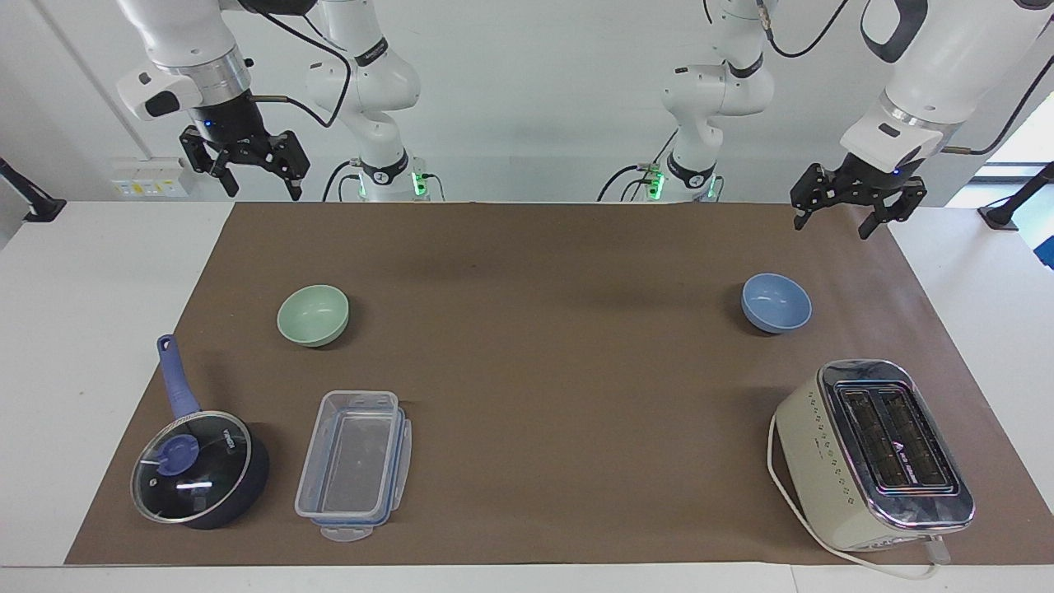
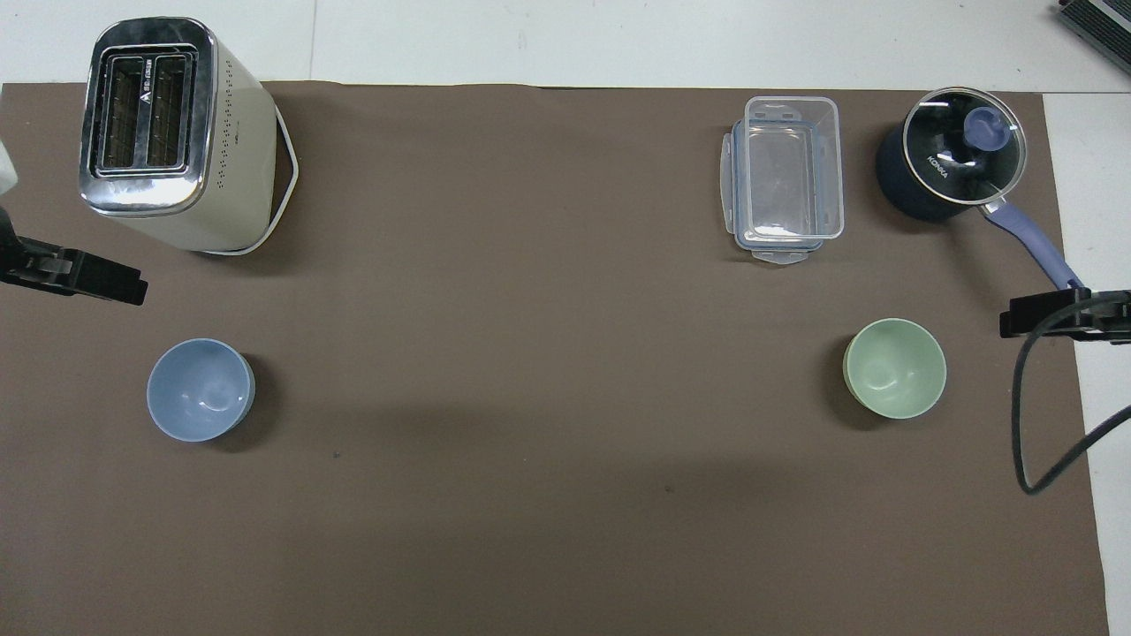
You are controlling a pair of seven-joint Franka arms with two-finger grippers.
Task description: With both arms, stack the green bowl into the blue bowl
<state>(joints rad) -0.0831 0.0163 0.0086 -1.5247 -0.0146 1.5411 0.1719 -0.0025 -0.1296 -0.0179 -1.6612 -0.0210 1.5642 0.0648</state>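
Note:
The pale green bowl (image 1: 313,315) (image 2: 894,368) sits upright on the brown mat toward the right arm's end of the table. Toward the left arm's end sits the light blue bowl (image 1: 776,302) (image 2: 201,389), also upright. My right gripper (image 1: 262,183) hangs open in the air over the mat near the green bowl, with nothing between its fingers. My left gripper (image 1: 832,224) hangs open and empty in the air over the mat, apart from the blue bowl. The overhead view catches only the edge of each gripper.
A cream toaster (image 1: 873,453) stands farther from the robots than the blue bowl. A clear plastic container (image 1: 354,465) and a dark blue lidded saucepan (image 1: 200,468) lie farther out than the green bowl. The brown mat (image 1: 543,371) covers the table's middle.

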